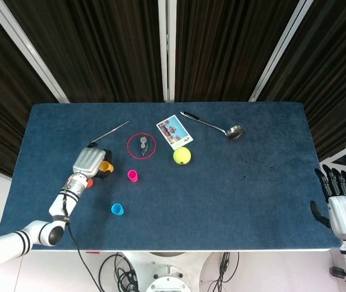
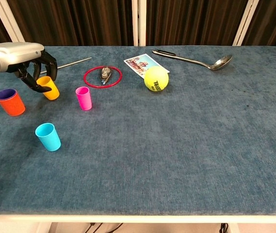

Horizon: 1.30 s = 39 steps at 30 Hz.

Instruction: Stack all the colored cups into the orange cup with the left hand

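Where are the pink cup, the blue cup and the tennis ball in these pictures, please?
pink cup (image 2: 83, 98), chest view, on its side wall.
blue cup (image 2: 49, 138), chest view, on its side wall.
tennis ball (image 2: 156, 78), chest view, on its front face.

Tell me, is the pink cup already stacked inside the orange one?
No, the pink cup stands alone on the table, apart from the orange cup.

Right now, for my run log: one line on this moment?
left hand: grips yellow cup, tilted | orange cup: purple cup nested | pink, blue cups: unstacked | right hand: idle, open
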Motion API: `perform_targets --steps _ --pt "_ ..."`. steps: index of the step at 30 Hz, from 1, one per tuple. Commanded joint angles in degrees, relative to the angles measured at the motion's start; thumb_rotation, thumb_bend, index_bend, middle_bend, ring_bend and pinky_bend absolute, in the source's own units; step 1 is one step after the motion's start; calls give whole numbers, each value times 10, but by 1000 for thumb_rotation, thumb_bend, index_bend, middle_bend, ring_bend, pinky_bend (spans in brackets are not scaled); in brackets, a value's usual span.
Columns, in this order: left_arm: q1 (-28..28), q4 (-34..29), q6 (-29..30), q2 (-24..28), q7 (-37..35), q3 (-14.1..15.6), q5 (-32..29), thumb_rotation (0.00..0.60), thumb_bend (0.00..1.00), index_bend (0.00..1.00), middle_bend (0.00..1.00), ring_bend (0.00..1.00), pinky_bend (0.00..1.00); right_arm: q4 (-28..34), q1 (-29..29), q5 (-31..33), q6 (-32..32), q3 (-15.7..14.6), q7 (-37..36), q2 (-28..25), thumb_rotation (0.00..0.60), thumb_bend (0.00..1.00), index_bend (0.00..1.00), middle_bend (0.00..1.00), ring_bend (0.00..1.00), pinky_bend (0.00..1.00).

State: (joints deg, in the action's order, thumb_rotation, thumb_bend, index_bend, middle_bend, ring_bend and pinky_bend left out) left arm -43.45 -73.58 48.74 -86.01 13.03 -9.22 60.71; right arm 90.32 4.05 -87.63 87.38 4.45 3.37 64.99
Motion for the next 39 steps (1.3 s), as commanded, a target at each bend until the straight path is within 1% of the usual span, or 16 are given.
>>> perform_targets --steps 1,5,11,15,19,21,24,30,39 --pt "1 -18 9 15 2 -5 4 600 320 517 517 556 198 4 -1 -2 4 1 2 -2 600 353 0 0 0 0" --pt "6 -63 31 48 11 -14 7 600 320 515 513 559 200 9 -2 -4 7 -1 6 -4 600 353 0 0 0 0" --pt "28 -149 65 117 32 -19 -6 600 319 515 512 559 199 11 -4 -9 9 -4 8 -4 600 353 0 0 0 0" --pt "40 -221 51 182 67 -5 -60 600 319 515 511 559 199 13 -5 -10 10 -4 8 -6 600 353 0 0 0 0" --pt "44 -264 50 213 108 19 -87 600 321 515 511 559 196 17 -3 -10 5 -6 13 -6 600 353 0 0 0 0" --pt "46 -274 54 215 120 27 -93 600 320 515 511 559 195 18 -2 -11 4 -6 14 -4 600 353 0 0 0 0" --pt "49 -272 64 204 135 41 -91 600 320 515 511 559 200 20 -1 -15 4 -8 19 -2 600 353 0 0 0 0" --pt "52 -249 70 173 135 51 -83 600 320 515 510 558 202 21 -2 -19 5 -11 20 -1 600 353 0 0 0 0" --pt "47 -225 69 160 129 45 -90 600 320 515 509 558 202 14 -5 -14 7 -10 12 -1 600 353 0 0 0 0"
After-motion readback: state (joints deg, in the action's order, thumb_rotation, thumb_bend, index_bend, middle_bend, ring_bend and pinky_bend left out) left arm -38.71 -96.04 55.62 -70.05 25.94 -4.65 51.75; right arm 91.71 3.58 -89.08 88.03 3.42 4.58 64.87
